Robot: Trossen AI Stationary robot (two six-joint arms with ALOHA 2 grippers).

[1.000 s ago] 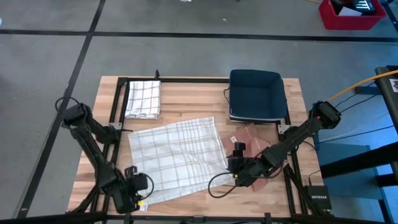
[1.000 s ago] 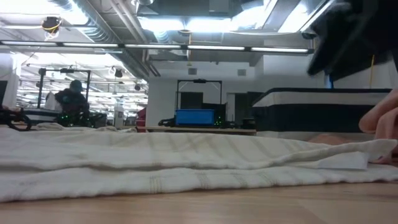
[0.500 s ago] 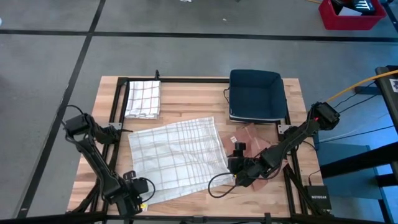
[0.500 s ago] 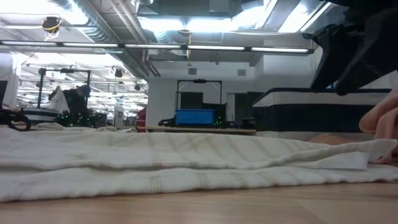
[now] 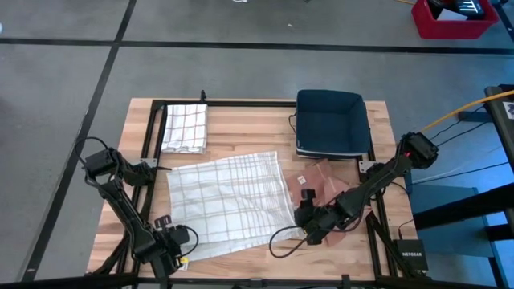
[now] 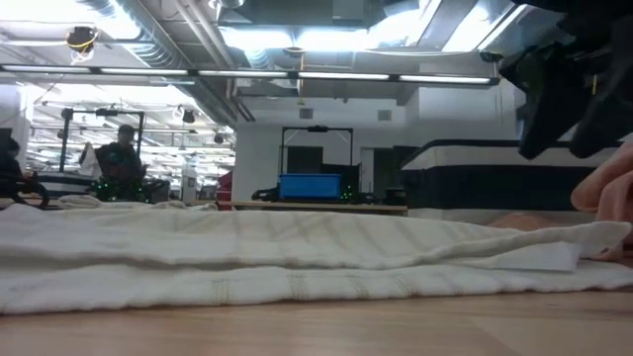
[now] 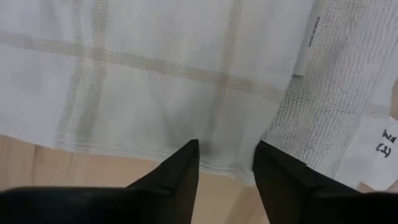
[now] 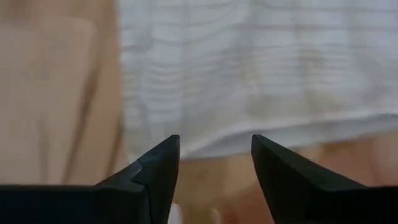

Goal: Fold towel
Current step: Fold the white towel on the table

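Observation:
A white towel with faint beige checks [image 5: 229,205] lies spread flat on the wooden table, also seen in the low view [image 6: 297,257]. My left gripper [image 5: 170,241] is at its near left corner, open, with the fingertips [image 7: 227,152] just above the near hem. One corner there is turned over and shows a label [image 7: 382,146]. My right gripper [image 5: 309,222] is at the near right corner, open, and the towel's hem [image 8: 214,146] shows between its fingers. In the low view it hangs above the towel's right end [image 6: 564,94].
A folded checked towel [image 5: 185,127] lies at the far left of the table. A dark blue bin [image 5: 331,120] stands at the far right. A pinkish cloth [image 5: 325,183] lies under my right arm. Bare wood runs along the near edge [image 5: 257,261].
My right gripper has moved a little toward the near edge and come down toward the towel's near right corner. My left arm's elbow has swung toward the near edge while its gripper stayed at the near left corner. The towel has stayed flat.

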